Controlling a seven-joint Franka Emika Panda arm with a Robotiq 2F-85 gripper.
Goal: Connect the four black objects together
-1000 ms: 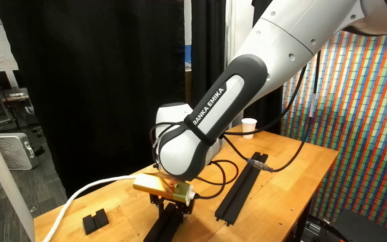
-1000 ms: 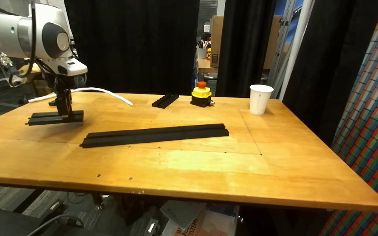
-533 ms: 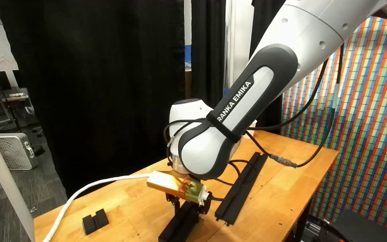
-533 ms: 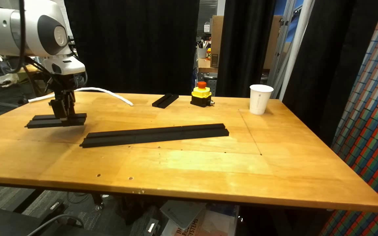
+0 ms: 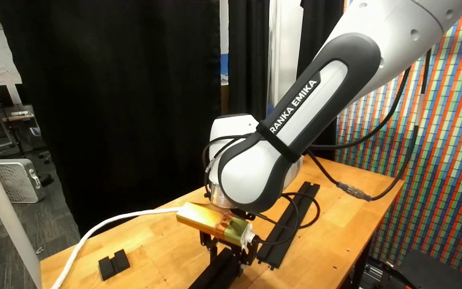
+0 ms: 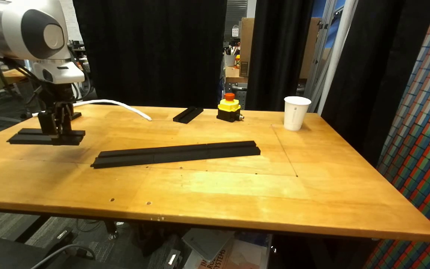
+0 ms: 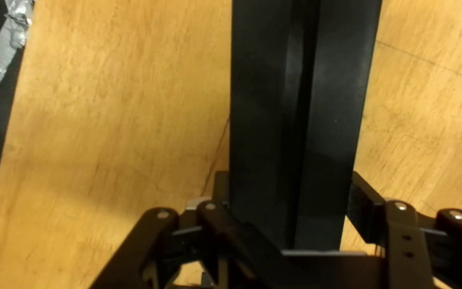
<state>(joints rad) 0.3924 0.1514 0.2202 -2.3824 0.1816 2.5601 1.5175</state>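
Black curtains (image 6: 147, 56) hang behind the wooden worktop (image 6: 215, 200). In an exterior view, a wide stretch of its surface separates the near edge from the long black strip (image 6: 177, 154) of joined segments. Clear of that strip, the tool (image 7: 290, 192) is clamped on a single black bar (image 7: 271, 116), raised above the worktop. A white cup (image 6: 296, 114) stands near a far corner.

Shines pretty bright off the tabletop (image 6: 237, 201), throws a soft shadow below the black bar (image 6: 28, 139), looks kinda blurry in wrist view.
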